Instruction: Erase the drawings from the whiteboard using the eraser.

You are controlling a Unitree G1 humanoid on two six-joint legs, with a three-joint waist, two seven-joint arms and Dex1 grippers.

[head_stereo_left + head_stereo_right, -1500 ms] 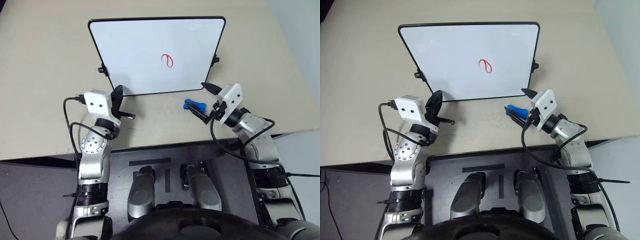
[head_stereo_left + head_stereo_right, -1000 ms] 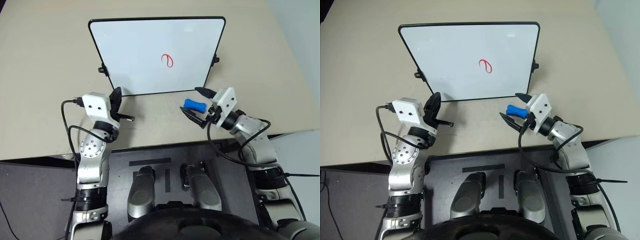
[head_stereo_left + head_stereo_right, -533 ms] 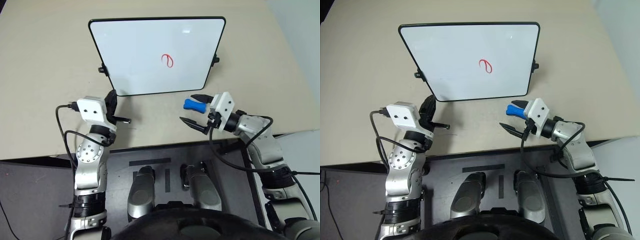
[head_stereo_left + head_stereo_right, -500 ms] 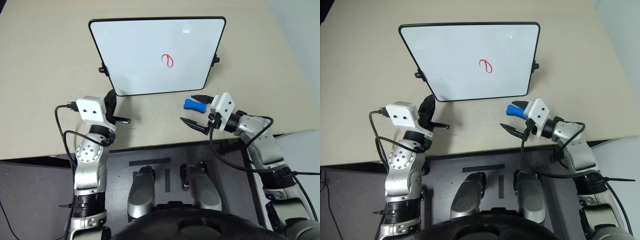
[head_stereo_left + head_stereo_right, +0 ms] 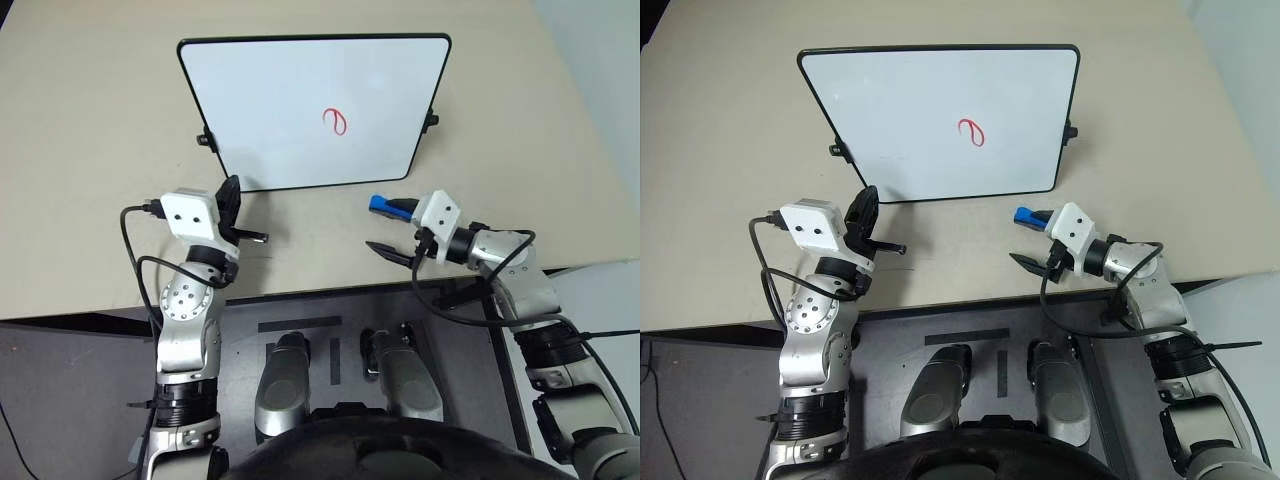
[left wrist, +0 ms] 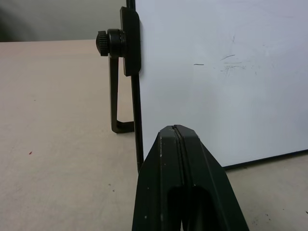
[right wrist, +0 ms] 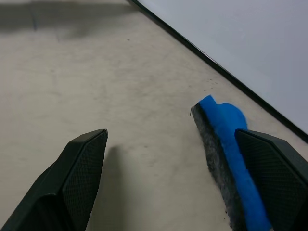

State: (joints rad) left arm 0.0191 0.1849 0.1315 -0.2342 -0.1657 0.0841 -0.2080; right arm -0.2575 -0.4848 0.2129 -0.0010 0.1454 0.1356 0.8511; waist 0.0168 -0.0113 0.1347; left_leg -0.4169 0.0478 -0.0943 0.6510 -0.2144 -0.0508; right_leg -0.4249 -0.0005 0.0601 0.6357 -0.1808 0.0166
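On the counter at the whiteboard's point(image 5: 315, 105) five o'clock corner, the eraser point(image 5: 386, 205) lies lengthwise beside the far finger of the right gripper point(image 5: 389, 228), fingers apart, left gripper point(image 6: 185, 180) fingers together.

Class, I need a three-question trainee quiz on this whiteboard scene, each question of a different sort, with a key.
1. True or false: the red drawing is still on the whiteboard.
2. Which gripper is nearer the blue eraser? A) left gripper B) right gripper
3. Fill in: the right gripper's fingers stand ____.

Key: 1 true. 2 B. 3 open, the eraser lying on the table beside one of them, not gripped.
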